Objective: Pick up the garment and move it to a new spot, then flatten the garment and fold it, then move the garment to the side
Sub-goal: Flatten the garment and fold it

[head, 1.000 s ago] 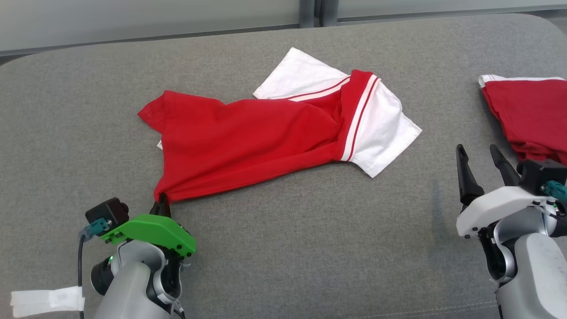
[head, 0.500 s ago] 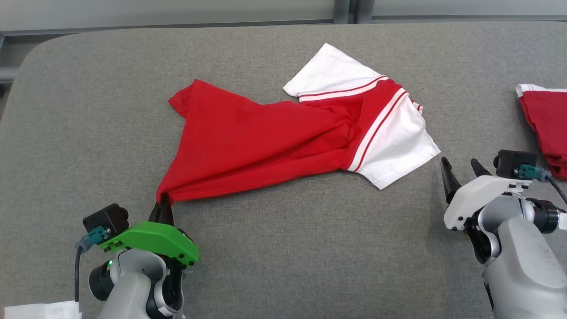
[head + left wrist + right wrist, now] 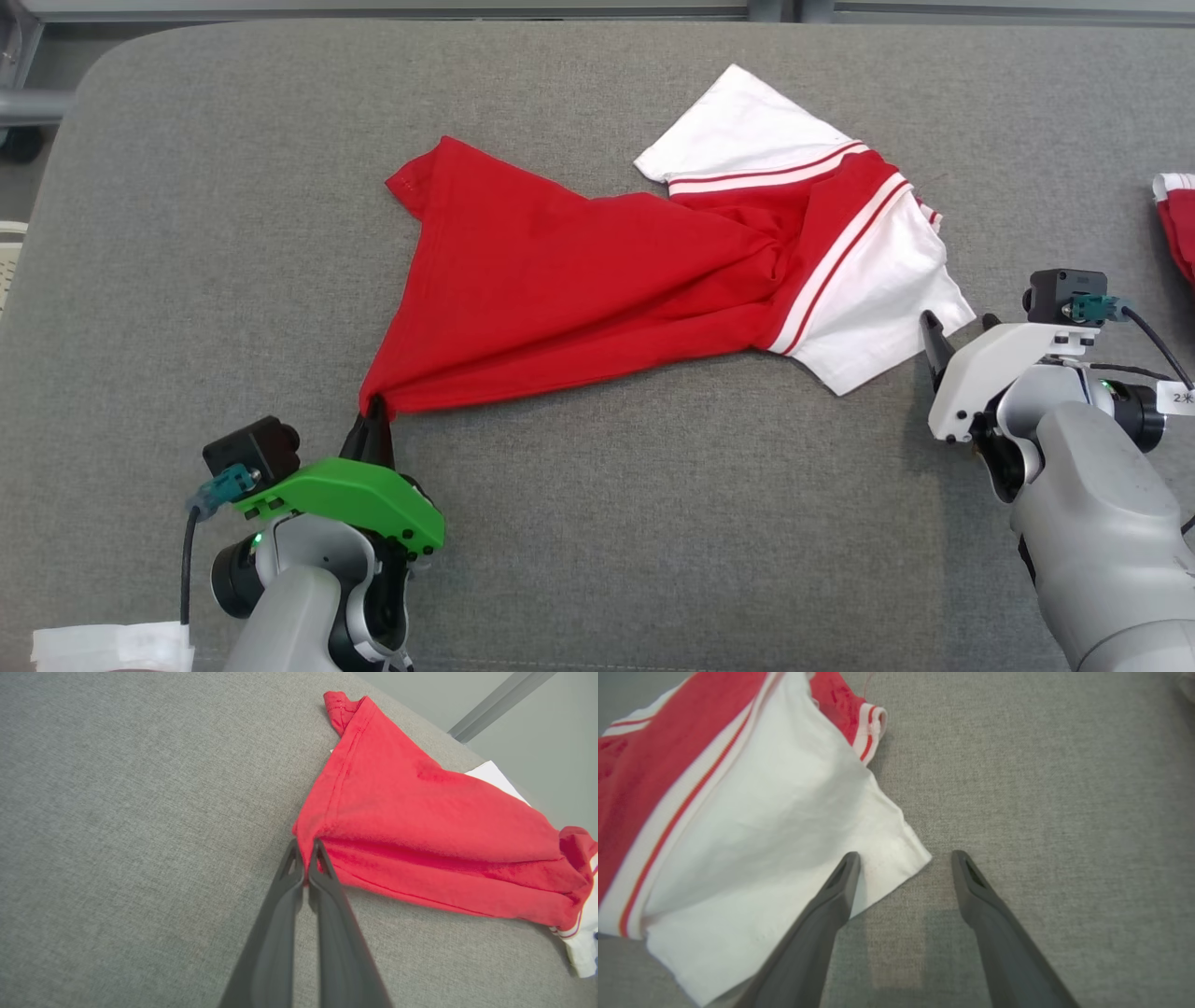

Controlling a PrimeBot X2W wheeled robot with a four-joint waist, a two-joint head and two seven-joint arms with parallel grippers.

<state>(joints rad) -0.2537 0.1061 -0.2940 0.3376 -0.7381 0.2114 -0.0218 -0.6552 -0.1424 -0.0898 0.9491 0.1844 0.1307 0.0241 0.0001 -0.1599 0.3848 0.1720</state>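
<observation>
Left arm is reaching toward 12 o'clock, left fingers pinching the garment at its red 7 o'clock corner | right fingers are standing wide, white 4 o'clock corner lying between them | garment is lying spread on the grey pad.

garment | red, white sleeves | twisted, stretched flat | grey surface

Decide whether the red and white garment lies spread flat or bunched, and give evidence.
Mostly flat, not bunched. The garment twists into folds near its white part, and the left gripper pinches one red corner tight.
</observation>
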